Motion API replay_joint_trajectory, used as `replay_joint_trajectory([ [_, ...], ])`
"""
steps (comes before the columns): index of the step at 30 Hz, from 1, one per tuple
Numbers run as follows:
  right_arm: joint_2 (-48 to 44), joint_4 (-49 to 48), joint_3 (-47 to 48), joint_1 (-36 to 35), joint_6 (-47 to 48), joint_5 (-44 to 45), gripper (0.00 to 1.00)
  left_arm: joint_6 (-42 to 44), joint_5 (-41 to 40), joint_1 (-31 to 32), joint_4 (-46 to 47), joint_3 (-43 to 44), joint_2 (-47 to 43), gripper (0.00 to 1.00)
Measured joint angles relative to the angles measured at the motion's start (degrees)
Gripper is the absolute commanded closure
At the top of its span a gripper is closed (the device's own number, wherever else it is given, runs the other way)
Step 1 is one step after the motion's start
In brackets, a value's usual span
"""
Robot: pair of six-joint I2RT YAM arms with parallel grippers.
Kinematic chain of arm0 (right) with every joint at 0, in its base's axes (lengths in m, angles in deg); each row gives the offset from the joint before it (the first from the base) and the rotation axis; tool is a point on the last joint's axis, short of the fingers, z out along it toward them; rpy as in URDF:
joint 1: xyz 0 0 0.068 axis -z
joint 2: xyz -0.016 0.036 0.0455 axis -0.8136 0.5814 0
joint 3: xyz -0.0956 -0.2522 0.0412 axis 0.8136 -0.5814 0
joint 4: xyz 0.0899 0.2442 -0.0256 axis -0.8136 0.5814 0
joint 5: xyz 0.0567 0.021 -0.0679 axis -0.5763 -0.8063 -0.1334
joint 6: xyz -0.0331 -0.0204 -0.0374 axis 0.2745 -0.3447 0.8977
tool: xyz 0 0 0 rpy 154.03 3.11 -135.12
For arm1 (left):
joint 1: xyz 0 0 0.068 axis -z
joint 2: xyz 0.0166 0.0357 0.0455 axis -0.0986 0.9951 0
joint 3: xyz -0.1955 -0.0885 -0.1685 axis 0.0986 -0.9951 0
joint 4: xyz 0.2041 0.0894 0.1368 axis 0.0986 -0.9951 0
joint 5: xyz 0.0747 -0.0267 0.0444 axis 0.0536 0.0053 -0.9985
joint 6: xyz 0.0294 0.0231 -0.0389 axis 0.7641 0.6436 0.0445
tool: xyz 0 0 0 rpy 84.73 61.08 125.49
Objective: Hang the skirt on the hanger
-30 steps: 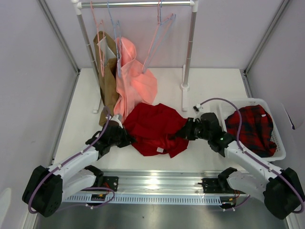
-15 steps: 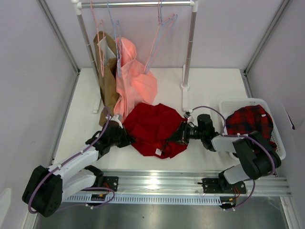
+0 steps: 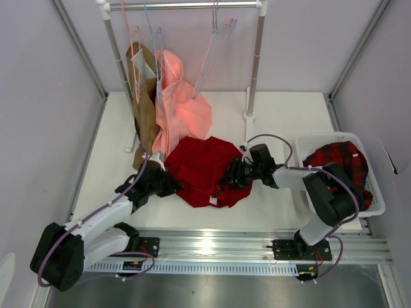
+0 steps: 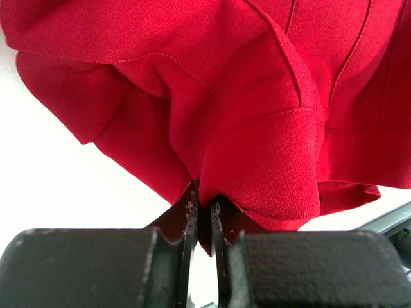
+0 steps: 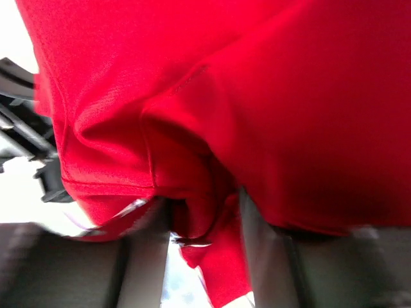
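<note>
The skirt [image 3: 204,168] lies crumpled on the surface [image 3: 282,112], at 6 o'clock of the salmon-pink garment [image 3: 183,115]. At its 9 o'clock edge the left end effector [image 3: 168,186] clenches a fold. At 3 o'clock the right end effector [image 3: 232,174] stands parted around bunched cloth.

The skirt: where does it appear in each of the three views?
Top external: the skirt lies near the centre, on the white table.
Left wrist: it fills the upper part.
Right wrist: it fills nearly the whole picture.
Shared landmark: the white table, at the left in both wrist views.
</note>
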Motion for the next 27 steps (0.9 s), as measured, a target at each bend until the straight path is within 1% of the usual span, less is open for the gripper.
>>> replay_joint_trajectory([
  [1,-0.7,2.2,0.7,-0.5,1.0,1.6,0.40,0.1,-0.2,0.0,-0.1,0.1,0.0,0.86],
  [2,-1.4,4.3,1.3,-0.9,1.9,3.1,0.33,0.1,-0.2,0.0,-0.2,0.2,0.0,0.85],
  [5,-4.4,10.0,2.4,-2.1,4.0,7.9,0.25,0.2,-0.5,0.0,-0.5,0.3,0.0,0.84],
  [8,-7.4,15.1,2.8,-3.0,5.2,12.4,0.20,0.5,-0.7,0.0,-0.6,0.3,0.0,0.84],
  [17,-18.4,30.4,5.9,-7.3,7.3,27.4,0.19,0.5,-1.2,0.1,-0.8,0.3,-0.1,0.83],
  [22,-20.3,37.0,10.6,-15.6,8.8,38.8,0.19,0.5,-1.3,0.2,-0.8,0.3,-0.1,0.82],
  [27,-20.4,41.0,11.6,-23.4,10.1,48.7,0.19,0.5,-1.3,0.3,-0.8,0.3,-0.1,0.81],
])
